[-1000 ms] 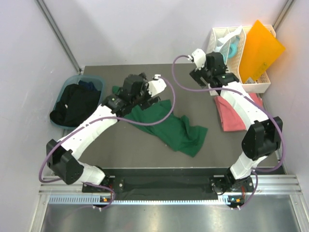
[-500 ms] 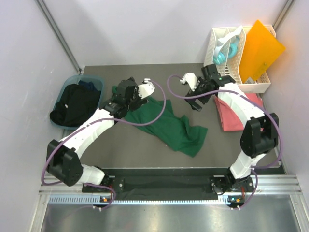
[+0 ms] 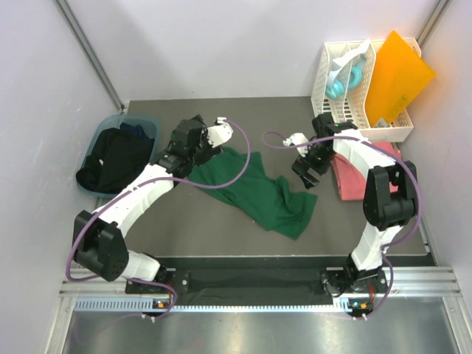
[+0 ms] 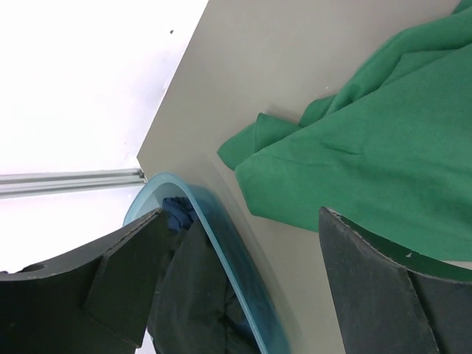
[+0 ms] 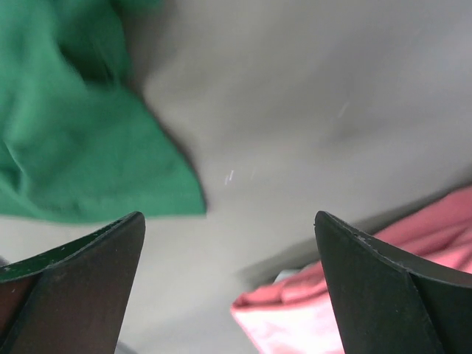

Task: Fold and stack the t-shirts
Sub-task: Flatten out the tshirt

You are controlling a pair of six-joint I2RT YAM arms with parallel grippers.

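Observation:
A dark green t-shirt [image 3: 254, 190] lies crumpled across the middle of the table. A coral pink t-shirt [image 3: 355, 177] lies folded at the right. Black and dark shirts [image 3: 114, 158] fill a blue tub [image 3: 146, 124] at the left. My left gripper [image 3: 182, 150] is open and empty over the green shirt's back-left corner [image 4: 369, 147], beside the tub rim [image 4: 221, 236]. My right gripper [image 3: 307, 174] is open and empty, low over bare table between the green shirt's edge [image 5: 74, 147] and the pink shirt [image 5: 354, 295].
A white slotted rack [image 3: 352, 96] stands at the back right with a teal object [image 3: 345, 80] in it and an orange plastic sheet [image 3: 398, 74] leaning on it. Walls close the left, back and right sides.
My right gripper has swung from beside the rack forward and down to the gap between the green and pink shirts. My left gripper has shifted left towards the green shirt's back-left corner.

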